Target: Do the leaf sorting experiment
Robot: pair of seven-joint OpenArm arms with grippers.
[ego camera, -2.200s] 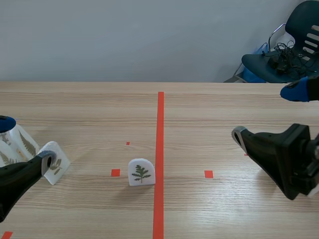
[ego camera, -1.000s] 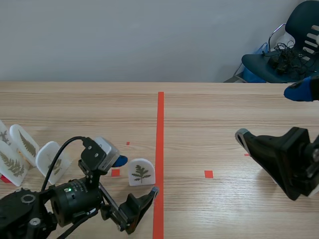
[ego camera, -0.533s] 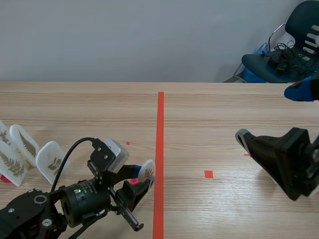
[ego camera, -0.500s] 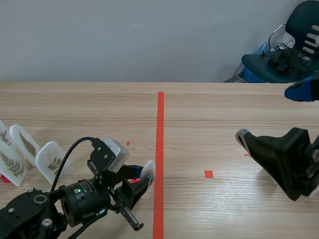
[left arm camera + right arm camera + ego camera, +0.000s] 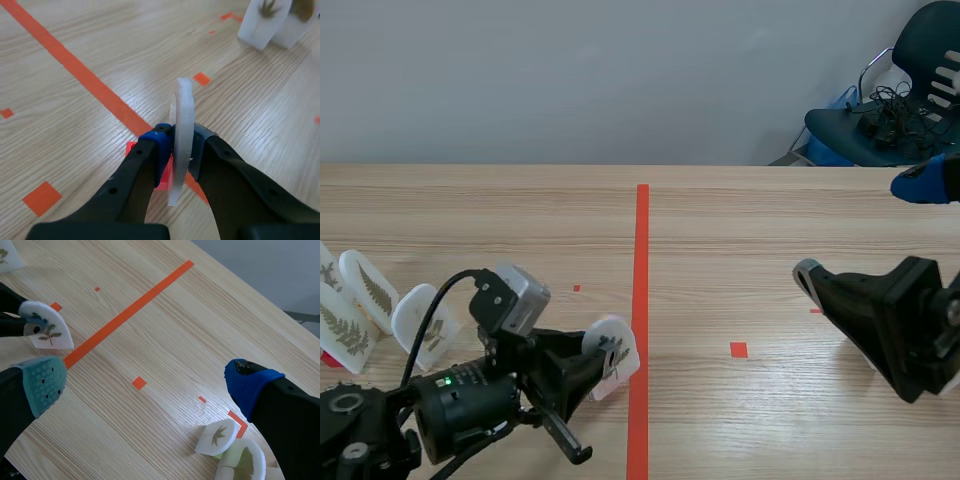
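The leaf tile [image 5: 613,350], a small white arch with a green sprig printed on it, is off its spot. A couple of seconds ago it stood upright on the desk [image 5: 740,220], towards the near edge and just left of the red centre line [image 5: 641,250]. Now it is tipped over at a slant and, as far as I can judge, just clear of the wood. The left gripper [image 5: 180,149] is clamped on it, one pad on each flat face, so the wrist view shows the tile edge-on between the fingers. That arm had been over at the desk's left edge, then swung in and closed on the tile within the last second.

So the pick looks made, and what remains of this step is carrying the tile to the right group. The fern tiles [image 5: 370,300] lean in a cluster by the left edge, close behind the arm. Two other tiles [image 5: 227,447], one with a maple-like leaf and one with a fan-shaped leaf, lie under the right gripper [image 5: 145,382] on the desk's right half. That gripper hangs with its fingers spread wide, holding nothing, just as it was a moment ago. To my eye the sprig sits nearer the ferns, though I would not swear to it. The hold is narrow and about midway up the tile, so a quick swing might let it twist.
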